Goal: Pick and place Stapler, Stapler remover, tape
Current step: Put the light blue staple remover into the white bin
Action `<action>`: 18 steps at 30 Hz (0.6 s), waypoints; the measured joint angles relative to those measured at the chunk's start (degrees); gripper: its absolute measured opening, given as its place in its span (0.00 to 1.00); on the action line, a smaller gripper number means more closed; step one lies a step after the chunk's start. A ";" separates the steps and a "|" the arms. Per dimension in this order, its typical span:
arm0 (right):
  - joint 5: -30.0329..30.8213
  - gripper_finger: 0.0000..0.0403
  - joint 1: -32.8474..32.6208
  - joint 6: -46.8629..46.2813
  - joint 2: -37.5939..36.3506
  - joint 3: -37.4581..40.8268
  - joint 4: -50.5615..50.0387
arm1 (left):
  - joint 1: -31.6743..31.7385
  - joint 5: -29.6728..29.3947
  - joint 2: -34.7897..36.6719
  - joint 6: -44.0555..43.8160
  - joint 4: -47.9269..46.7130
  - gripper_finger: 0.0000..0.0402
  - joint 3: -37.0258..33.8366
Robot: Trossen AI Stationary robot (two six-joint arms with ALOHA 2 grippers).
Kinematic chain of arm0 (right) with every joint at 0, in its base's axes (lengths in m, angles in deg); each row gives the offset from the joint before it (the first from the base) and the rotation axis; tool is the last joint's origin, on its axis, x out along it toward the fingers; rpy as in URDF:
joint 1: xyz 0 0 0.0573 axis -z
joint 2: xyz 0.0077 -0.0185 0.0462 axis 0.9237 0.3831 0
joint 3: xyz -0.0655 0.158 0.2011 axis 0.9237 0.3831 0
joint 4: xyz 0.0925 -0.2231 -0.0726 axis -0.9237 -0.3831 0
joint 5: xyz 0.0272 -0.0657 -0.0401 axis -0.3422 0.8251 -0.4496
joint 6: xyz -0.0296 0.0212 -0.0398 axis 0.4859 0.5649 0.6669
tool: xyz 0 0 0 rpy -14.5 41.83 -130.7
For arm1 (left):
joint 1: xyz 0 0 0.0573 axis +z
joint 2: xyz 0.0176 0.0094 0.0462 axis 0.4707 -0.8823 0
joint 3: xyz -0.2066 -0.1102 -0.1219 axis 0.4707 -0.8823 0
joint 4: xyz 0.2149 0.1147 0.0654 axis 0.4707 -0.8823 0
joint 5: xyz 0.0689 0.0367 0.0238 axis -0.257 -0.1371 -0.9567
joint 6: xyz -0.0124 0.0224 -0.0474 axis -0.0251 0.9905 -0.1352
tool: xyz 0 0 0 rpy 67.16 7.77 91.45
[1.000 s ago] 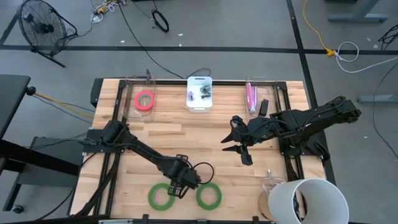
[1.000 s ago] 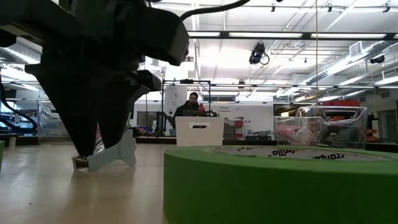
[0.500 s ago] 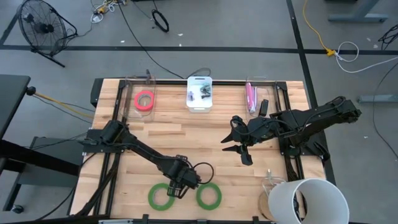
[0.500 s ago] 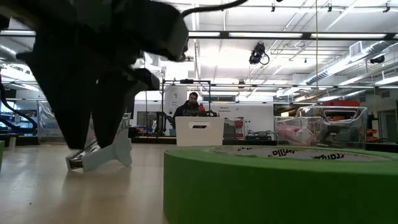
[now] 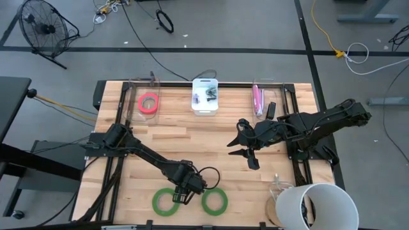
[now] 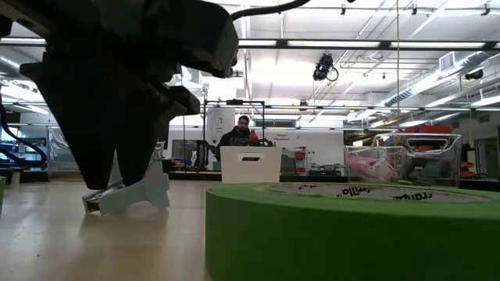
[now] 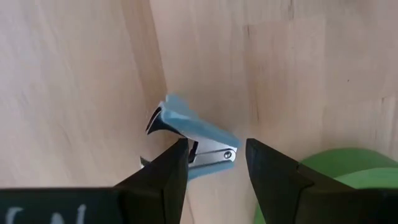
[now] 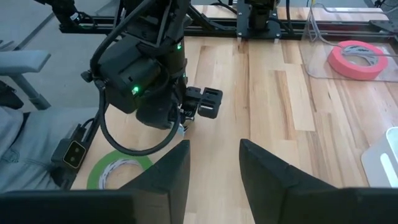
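1. The left pincer (image 7: 214,165) is spread, low over the desk (image 5: 192,147).
2. The staple remover (image 7: 189,140) lies on the desk partly between its fingers, beside a green tape roll (image 5: 215,201).
3. The right pincer (image 5: 246,153) hovers spread, well apart.

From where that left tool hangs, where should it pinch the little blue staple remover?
Probably across the staple remover's narrow blue body near its metal end, straight down from above. It lies flat on the table, and the left tool already straddles that end, fingers open.
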 joint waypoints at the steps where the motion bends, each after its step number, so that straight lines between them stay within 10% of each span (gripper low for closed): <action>1: 0.00 0.34 -0.01 0.00 0.00 0.00 0.00 | 0.00 0.09 0.00 -0.03 -0.04 0.42 0.00; 18: 1.75 0.34 -0.02 -0.28 0.01 0.02 -0.20 | 1.33 6.82 -1.62 4.40 9.31 0.28 -3.28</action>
